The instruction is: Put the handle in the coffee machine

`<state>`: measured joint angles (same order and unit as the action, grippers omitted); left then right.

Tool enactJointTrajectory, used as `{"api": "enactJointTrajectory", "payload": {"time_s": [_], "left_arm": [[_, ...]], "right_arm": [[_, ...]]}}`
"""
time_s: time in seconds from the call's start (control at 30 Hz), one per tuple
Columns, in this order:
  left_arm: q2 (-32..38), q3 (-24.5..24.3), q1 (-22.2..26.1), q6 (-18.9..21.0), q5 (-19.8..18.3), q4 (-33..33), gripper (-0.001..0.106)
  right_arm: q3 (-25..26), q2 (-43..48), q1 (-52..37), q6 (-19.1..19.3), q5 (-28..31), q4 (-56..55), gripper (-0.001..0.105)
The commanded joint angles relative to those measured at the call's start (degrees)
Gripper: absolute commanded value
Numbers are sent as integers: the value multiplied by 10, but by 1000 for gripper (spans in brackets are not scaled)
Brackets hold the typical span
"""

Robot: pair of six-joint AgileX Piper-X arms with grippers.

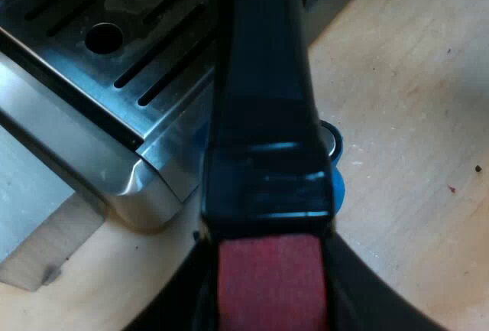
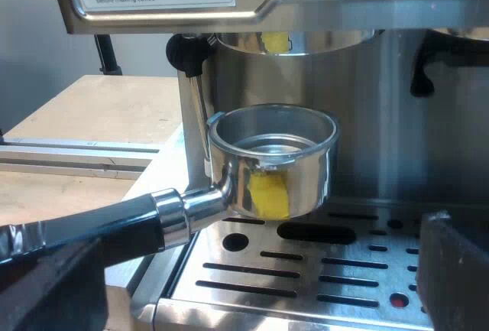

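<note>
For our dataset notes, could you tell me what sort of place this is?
Probably a coffee station on a lab workbench: an espresso machine with a slotted drip tray, a metal holder under its brew head, and a plain wooden table.

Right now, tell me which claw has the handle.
The left claw: it is shut on the handle at the red end. The right claw stands wide open over the drip tray.
</note>
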<state>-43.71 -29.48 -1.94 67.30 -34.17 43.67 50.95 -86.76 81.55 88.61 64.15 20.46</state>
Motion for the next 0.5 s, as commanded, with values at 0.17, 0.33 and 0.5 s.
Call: {"api": "enactJointTrajectory", "payload": {"time_s": [0.17,0.33,0.5], "left_arm": [[5,-9,1,6,-30,-21,0],[5,-9,1,6,-30,-15,0],[5,-9,1,7,-30,-15,0]], "right_arm": [[1,4,-2,1,0,3,83],[1,4,-2,1,0,3,83],[1,4,-2,1,0,3,83]]}}
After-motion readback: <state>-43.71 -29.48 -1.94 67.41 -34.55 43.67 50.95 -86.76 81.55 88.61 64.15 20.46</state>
